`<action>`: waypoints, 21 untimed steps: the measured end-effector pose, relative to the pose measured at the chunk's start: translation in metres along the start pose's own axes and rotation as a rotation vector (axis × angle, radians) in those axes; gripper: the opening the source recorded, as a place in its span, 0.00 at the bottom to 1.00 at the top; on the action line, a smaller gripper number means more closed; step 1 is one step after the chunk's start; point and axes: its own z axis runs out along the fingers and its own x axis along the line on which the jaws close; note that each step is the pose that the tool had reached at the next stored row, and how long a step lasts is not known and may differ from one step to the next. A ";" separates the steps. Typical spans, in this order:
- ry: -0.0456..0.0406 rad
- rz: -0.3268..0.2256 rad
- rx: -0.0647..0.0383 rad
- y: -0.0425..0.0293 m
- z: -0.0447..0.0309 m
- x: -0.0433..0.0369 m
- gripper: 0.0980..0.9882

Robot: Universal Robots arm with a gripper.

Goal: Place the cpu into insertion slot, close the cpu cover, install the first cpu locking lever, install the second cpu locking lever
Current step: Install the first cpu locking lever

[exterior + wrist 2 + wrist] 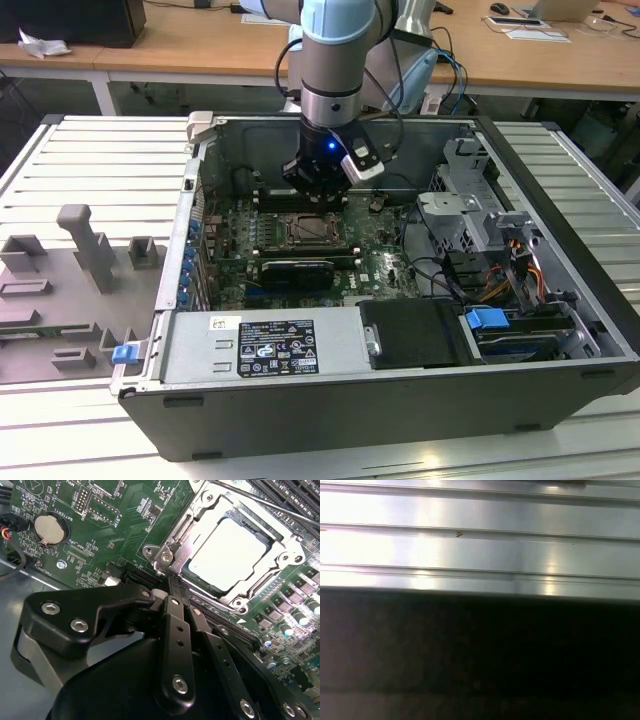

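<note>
Ribbed aluminium table (90,150) carries an open computer case (560,300) lying on its side, with wooden desks (200,45) behind it and a grey fixture (85,245) on the table off to the exterior view's left. Inside the case lies the green motherboard (375,265), with a silver-grey power supply (265,345) along the near wall and drive bays with blue tabs at the exterior view's right. The arm (335,50) reaches straight down into the case, and its gripper (318,192) hangs just above the far edge of the socket area. In the second wrist view the gripper (170,587) has its black fingers (176,630) drawn together to a narrow tip with nothing between them, and that tip sits right by the corner of the cover (172,555). The cpu (229,552) lies flat in the slot (186,569), its pale metal top showing through the window of the cover, which is folded down over it. A thin lever (260,501) runs along the far side of the frame. A coin battery (51,528) sits on the board well apart from the socket. The first wrist view shows bright ribs of the table (480,545) above a dark band.
</note>
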 end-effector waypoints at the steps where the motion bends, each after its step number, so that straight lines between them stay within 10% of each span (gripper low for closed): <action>1: -0.0002 -0.001 -0.002 0.0001 0.0001 -0.0001 0.01; 21: 0.0000 -0.001 -0.002 -0.0052 -0.0091 -0.0001 0.01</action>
